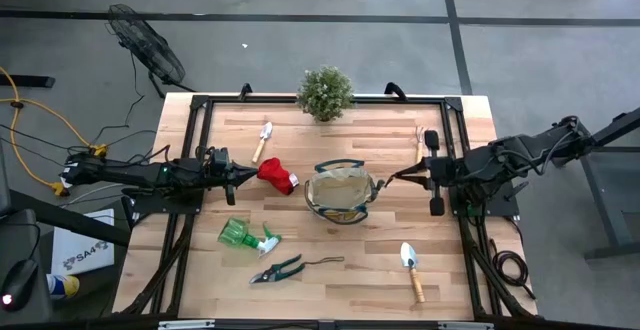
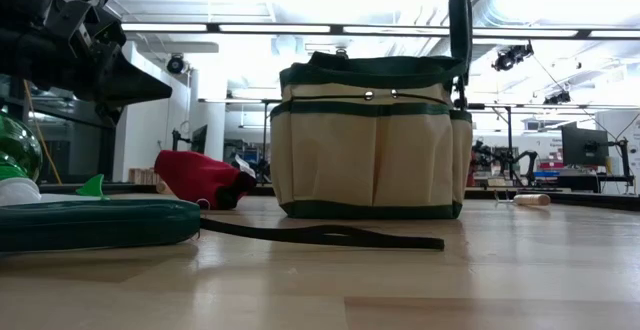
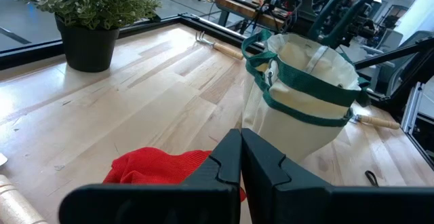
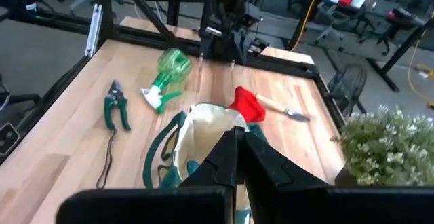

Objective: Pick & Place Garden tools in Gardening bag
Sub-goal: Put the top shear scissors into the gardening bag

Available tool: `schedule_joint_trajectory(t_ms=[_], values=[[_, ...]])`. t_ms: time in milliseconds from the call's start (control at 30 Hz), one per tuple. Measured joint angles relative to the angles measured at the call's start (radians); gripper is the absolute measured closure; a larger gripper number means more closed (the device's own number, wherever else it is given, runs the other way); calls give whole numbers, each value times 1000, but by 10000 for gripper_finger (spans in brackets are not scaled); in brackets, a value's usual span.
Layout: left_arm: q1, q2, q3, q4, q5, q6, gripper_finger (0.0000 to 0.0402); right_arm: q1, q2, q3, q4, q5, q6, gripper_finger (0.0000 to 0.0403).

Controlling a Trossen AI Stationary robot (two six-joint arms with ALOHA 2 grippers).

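Observation:
The tan gardening bag (image 1: 342, 192) with green trim stands upright on its base at the table's middle. My right gripper (image 1: 385, 181) is shut and hovers over the bag's right rim (image 4: 196, 132) with nothing in it. My left gripper (image 1: 250, 173) is shut, level above the table, just left of the red glove (image 1: 278, 176). Also lying flat on the table are a green spray bottle (image 1: 248, 235), green-handled pruners (image 1: 278, 269), one trowel (image 1: 263, 138) at the far left, another trowel (image 1: 411, 268) at the near right, and a small rake (image 1: 420, 142).
A potted plant (image 1: 325, 92) stands at the middle of the far edge. A black frame (image 1: 200, 105) runs around the tabletop. The pruners' dark cord (image 2: 320, 235) trails across the wood near the front.

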Motion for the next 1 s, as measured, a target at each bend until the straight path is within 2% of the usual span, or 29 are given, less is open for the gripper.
schedule_joint_trajectory(t_ms=[367, 667, 1000], values=[[0, 0, 0, 0, 0, 0, 400, -2, -1, 0, -90, -46, 11, 398], [0, 0, 0, 0, 0, 0, 400, -85, 0, 0, -109, -52, -41, 398], [0, 0, 0, 0, 0, 0, 400, -217, 37, 1, -104, -227, -177, 398]])
